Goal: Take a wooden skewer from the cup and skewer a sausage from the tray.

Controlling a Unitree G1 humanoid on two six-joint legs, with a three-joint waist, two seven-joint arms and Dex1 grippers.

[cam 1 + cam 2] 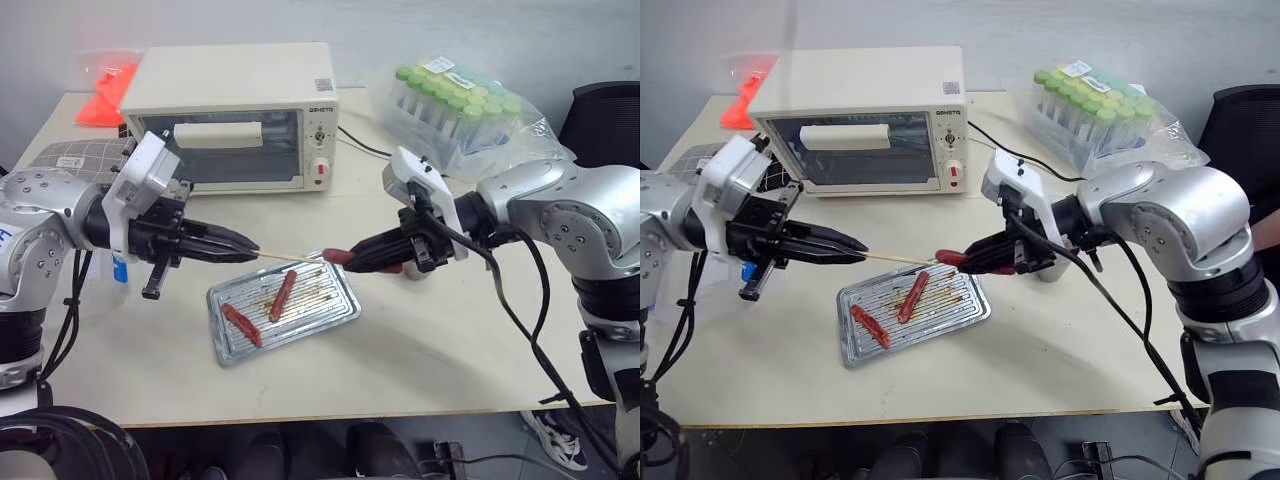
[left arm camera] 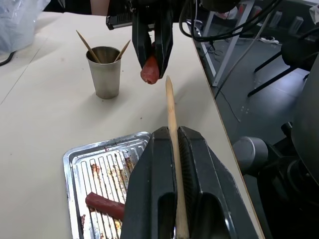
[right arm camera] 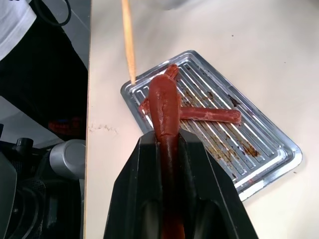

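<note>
My left gripper (image 1: 245,248) is shut on a wooden skewer (image 1: 290,258), which points level toward my right gripper (image 1: 352,258). The right gripper is shut on a red-brown sausage (image 3: 164,104) whose free end faces the skewer's tip. In the wrist views the tip lies just beside that end, with a small gap. Both hover over the silver tray (image 1: 330,300), where two more sausages (image 1: 283,293) (image 1: 241,324) lie. The grey metal cup (image 2: 105,74) stands on the table behind the right gripper, with two skewers (image 2: 87,46) in it.
A white toaster oven (image 1: 235,115) stands at the back of the table. A bag of green-capped tubes (image 1: 460,105) lies at the back right, and an orange bag (image 1: 105,90) at the back left. A black chair (image 1: 605,120) stands at the far right.
</note>
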